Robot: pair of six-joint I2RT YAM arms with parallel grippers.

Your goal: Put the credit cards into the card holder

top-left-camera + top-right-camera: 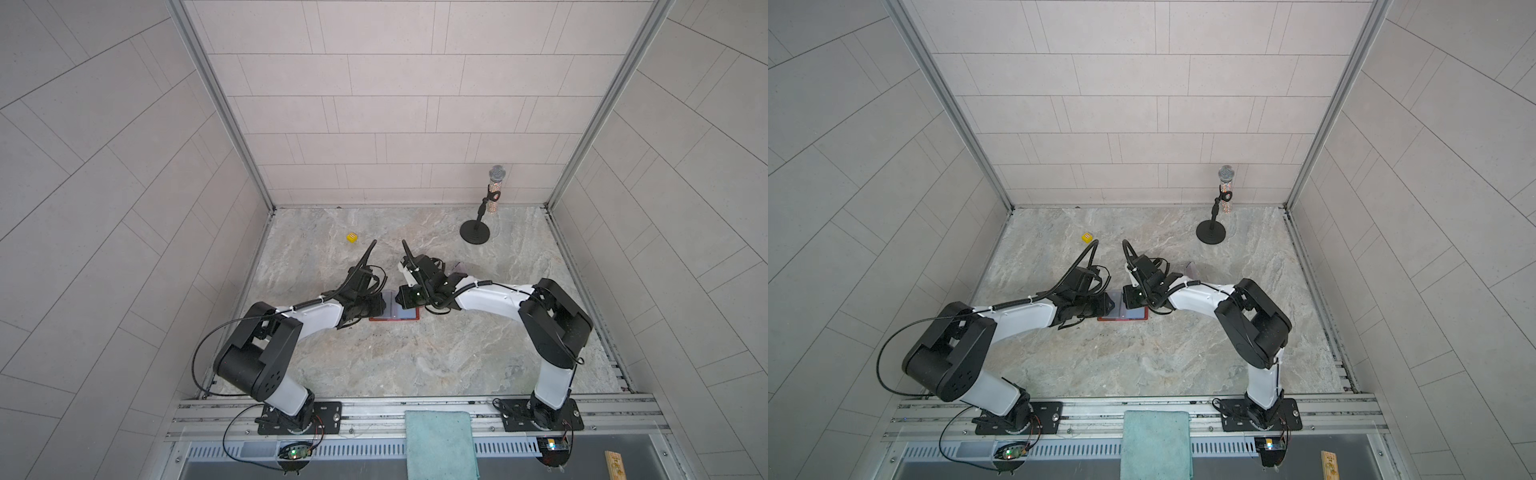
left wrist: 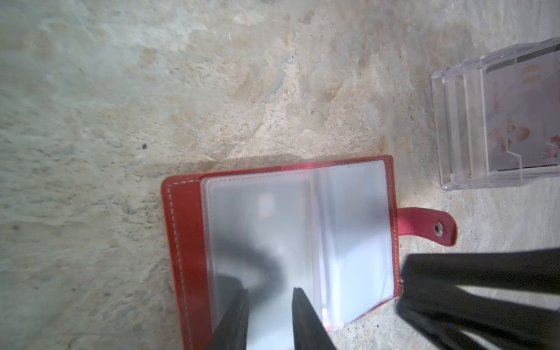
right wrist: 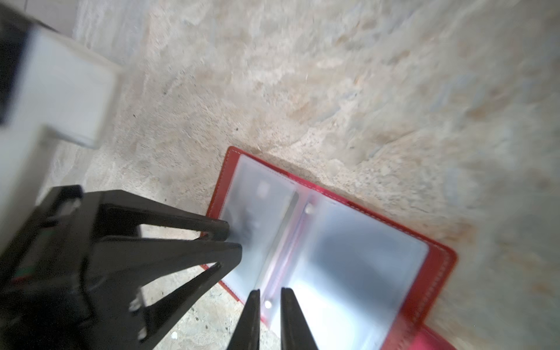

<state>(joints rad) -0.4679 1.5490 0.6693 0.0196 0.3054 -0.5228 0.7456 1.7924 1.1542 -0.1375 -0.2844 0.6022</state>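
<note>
Card holder [image 2: 188, 242] sleeves [image 2: 348, 227] sat at the tips of our left gripper [image 2: 269, 291] and right gripper [image 3: 271, 291], each with jaws narrowly apart; we could not tell whether either pinched a leaf. It lay open on the table [image 2: 121, 106]. One card seemed already sleeved, while at least one of the credit cards [image 2: 521, 121] waited in the acrylic stand [image 2: 454, 127] nearby, so we judged loading unfinished

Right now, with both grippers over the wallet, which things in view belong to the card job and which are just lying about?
Job: red card holder, lying open; card standing in the clear acrylic stand.
Lying about: yellow die; microphone on its base; teal cloth; wooden block.
</note>
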